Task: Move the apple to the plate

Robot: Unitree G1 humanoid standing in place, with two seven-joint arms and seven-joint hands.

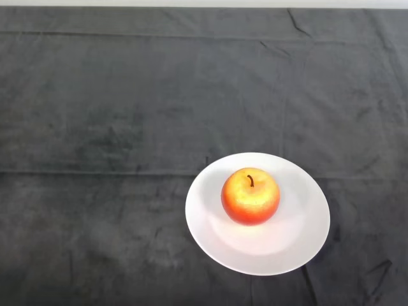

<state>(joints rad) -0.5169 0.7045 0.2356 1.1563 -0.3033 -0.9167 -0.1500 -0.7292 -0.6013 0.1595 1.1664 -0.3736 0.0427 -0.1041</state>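
Note:
A red and yellow apple (250, 196) with a short dark stem stands upright near the middle of a white round plate (299, 242). The plate lies on the dark cloth at the lower right of the head view.
The dark cloth (115, 127) covers the whole table, with creases running across it and a fold line at mid height. The table's far edge shows as a pale strip along the top.

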